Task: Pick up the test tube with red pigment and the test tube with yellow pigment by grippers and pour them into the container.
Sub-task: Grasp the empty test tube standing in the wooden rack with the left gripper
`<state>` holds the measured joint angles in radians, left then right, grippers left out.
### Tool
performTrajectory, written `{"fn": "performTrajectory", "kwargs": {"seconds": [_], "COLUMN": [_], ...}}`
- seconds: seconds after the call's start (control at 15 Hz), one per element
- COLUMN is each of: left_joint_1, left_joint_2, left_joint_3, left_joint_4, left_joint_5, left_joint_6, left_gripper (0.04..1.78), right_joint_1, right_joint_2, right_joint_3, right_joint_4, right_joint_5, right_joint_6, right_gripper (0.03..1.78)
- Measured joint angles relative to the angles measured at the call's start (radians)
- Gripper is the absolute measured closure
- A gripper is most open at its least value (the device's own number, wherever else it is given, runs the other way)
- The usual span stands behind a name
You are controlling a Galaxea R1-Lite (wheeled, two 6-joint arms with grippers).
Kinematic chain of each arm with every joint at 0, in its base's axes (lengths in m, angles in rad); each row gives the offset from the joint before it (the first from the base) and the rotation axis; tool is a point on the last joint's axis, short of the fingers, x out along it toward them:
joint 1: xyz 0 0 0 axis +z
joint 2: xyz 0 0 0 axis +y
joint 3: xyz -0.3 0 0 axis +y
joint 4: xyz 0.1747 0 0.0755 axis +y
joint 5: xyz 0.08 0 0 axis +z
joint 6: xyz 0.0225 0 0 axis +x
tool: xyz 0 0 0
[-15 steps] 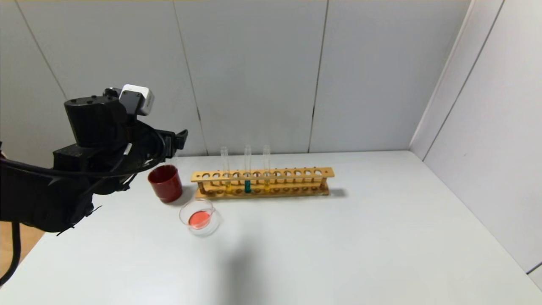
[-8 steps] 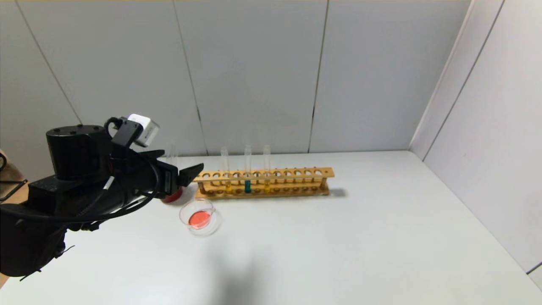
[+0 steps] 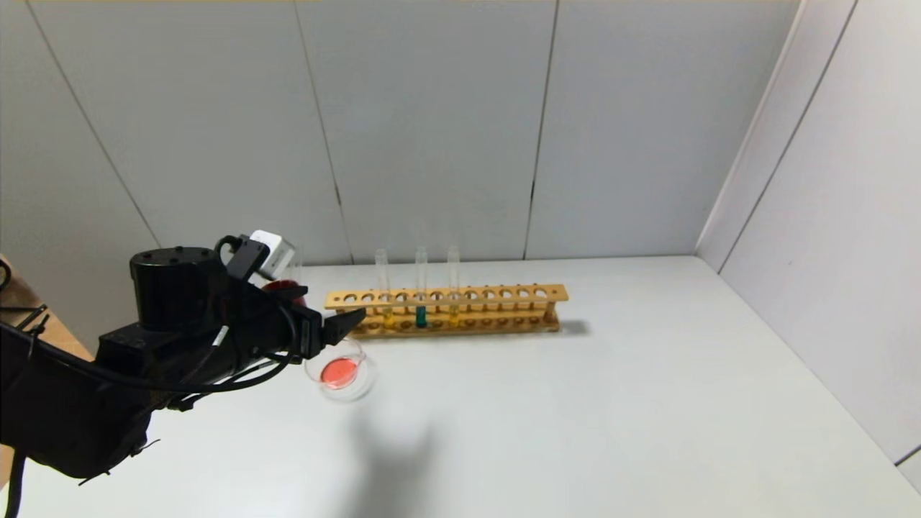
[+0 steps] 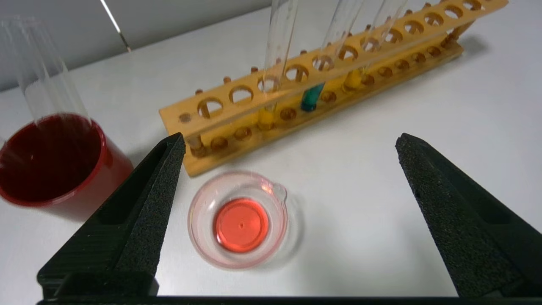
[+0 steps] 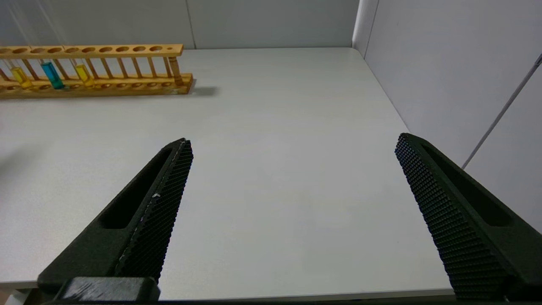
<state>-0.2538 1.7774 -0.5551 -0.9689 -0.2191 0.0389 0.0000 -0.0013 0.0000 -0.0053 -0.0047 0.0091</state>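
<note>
Red pigment sits as a round pool in the container point(image 4: 239, 220), a small clear glass dish on the white counter point(image 3: 575, 403). The dish is just below and in front of my left claw point(image 4: 288, 142), a little nearer the finger on the red cup's side. My left claw is spread wide and holds nothing.

Beside that finger stands a dark red cup point(image 4: 51, 163). An empty clear tube point(image 4: 46, 80) pokes up out of it. I think this is the test tube with red pigment, poured out, but I cannot be sure.

Past the dish, farther from my claw, is a wooden rack point(image 4: 322, 80) with many holes. Three tubes stand in it. The first yellow tube point(image 4: 271, 63) is nearest the cup end. Next to it is a teal tube point(image 4: 315, 91). Then comes the second yellow tube point(image 4: 353, 76). Each has only a little liquid at the bottom.

My right claw point(image 5: 292, 144) hangs over bare counter, well apart from the rack. It is spread wide too and holds nothing. I cannot see it from my head.
</note>
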Motion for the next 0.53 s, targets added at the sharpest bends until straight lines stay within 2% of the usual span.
{"fn": "performTrajectory", "kwargs": {"seconds": [0.13, 0.53], "left_joint_1": [-0.004, -0.014], "left_joint_2": [0.052, 0.184], "left_joint_3": [-0.027, -0.176], "left_joint_4": [-0.049, -0.03], "left_joint_5": [-0.001, -0.003], "left_joint_6": [0.003, 0.005], "left_gripper": [0.07, 0.07], "right_joint_1": [0.0, 0.0], "right_joint_2": [0.0, 0.0], "right_joint_3": [0.0, 0.0], "right_joint_4": [0.0, 0.0], "right_joint_5": [0.0, 0.0], "right_joint_6": [0.0, 0.0], "right_gripper": [0.06, 0.06]}}
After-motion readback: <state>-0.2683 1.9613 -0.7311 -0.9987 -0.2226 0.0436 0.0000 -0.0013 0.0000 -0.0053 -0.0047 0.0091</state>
